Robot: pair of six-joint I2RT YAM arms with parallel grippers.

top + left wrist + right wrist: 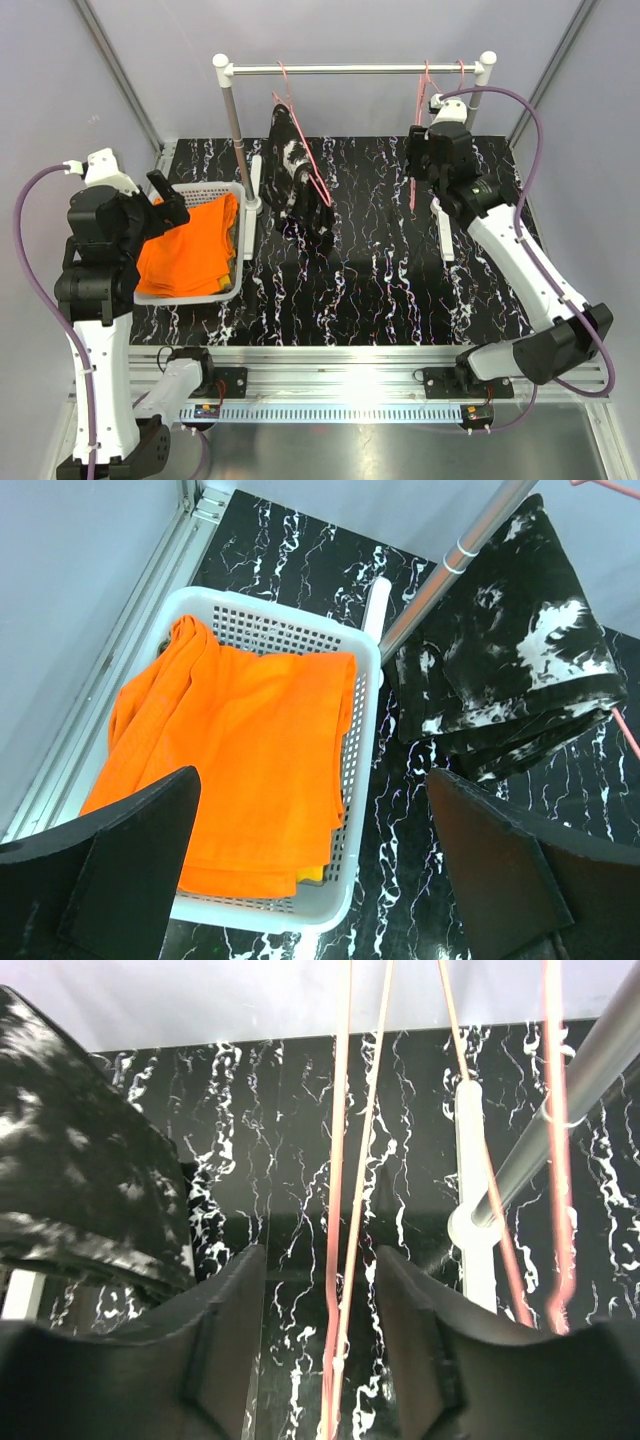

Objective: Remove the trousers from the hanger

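Observation:
The black trousers with white splashes (300, 185) hang folded over a pink hanger (290, 105) on the rail, left of centre; they also show in the left wrist view (520, 670) and the right wrist view (80, 1160). The bright orange trousers (190, 245) lie in the white basket (365, 740). A bit of yellow cloth (312, 872) peeks from under them. My left gripper (315, 880) is open and empty above the basket. My right gripper (322, 1340) is open, with the wires of an empty pink hanger (345, 1260) between its jaws, not pinched.
The metal rail (350, 69) rests on two posts (236, 130) with white feet (475, 1230). Another empty pink hanger (462, 75) hangs at the rail's right end. The basket (225, 290) stands at the table's left edge, next to the left post.

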